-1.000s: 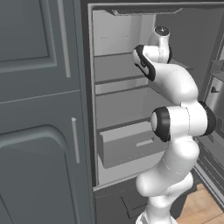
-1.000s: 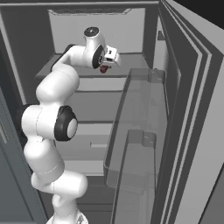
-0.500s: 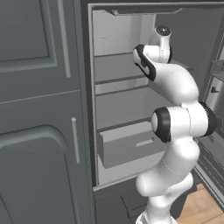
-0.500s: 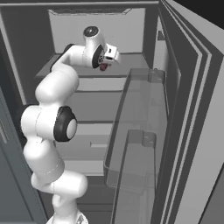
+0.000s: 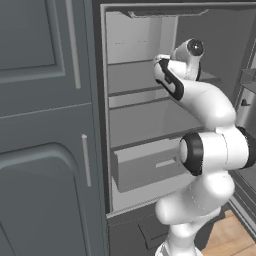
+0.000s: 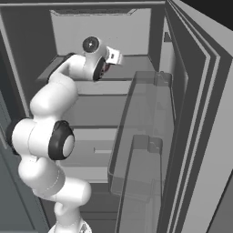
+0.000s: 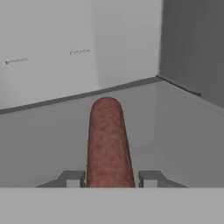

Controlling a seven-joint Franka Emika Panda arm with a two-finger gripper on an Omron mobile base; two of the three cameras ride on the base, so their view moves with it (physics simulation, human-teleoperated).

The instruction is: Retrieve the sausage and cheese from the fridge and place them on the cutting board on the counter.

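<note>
Jaws a touch tighter on the sausage (image 7: 108, 142), upper fridge (image 5: 142, 125) shelf.

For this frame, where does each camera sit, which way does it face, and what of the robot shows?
Left base view: behind the arm's left, facing the open fridge; the arm rises at lower right.
Right base view: behind its right, same fridge and door shelves; the arm rises at lower left.
Hand view: on the hand, along the gripper shut on the sausage above a shelf.
Both base views share the fridge interior.

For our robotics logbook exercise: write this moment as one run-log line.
stage: grasp | tool: shut on reddish-brown cylindrical sausage | place: pale upper shelf of dark grey fridge
</note>
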